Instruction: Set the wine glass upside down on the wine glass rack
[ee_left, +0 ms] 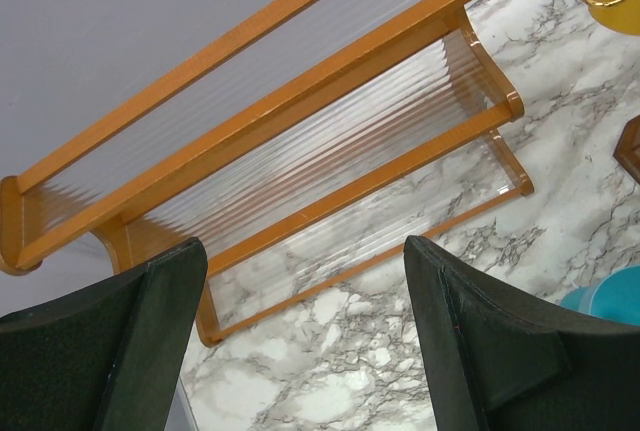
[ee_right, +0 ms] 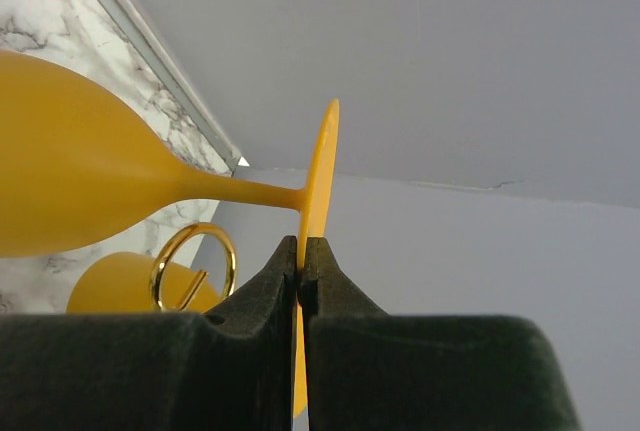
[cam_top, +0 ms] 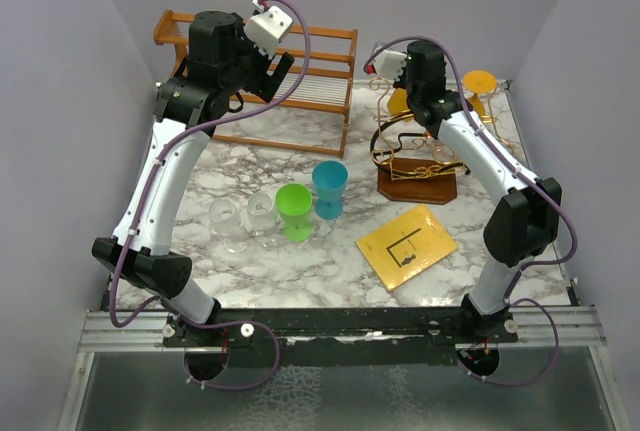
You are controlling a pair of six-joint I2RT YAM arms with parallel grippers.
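Note:
My right gripper (ee_right: 301, 243) is shut on the flat foot of a yellow wine glass (ee_right: 80, 171). The glass lies sideways, its bowl to the left in the right wrist view. In the top view this gripper (cam_top: 398, 86) is held over the back of the gold wire rack (cam_top: 400, 146) on its dark wooden base (cam_top: 420, 186), with the glass's bowl (cam_top: 398, 103) under it. A curled gold hook (ee_right: 193, 263) shows just below the held stem, with a second yellow glass (ee_right: 110, 291) behind it. My left gripper (ee_left: 300, 251) is open and empty above the marble by the wooden shelf.
An orange-brown slatted shelf (cam_top: 300, 81) stands at the back left. Two clear glasses (cam_top: 245, 219), a green cup (cam_top: 294, 211) and a blue cup (cam_top: 329, 188) stand mid-table. A yellow card (cam_top: 406, 244) lies front right. A yellow disc (cam_top: 479, 81) shows behind the rack.

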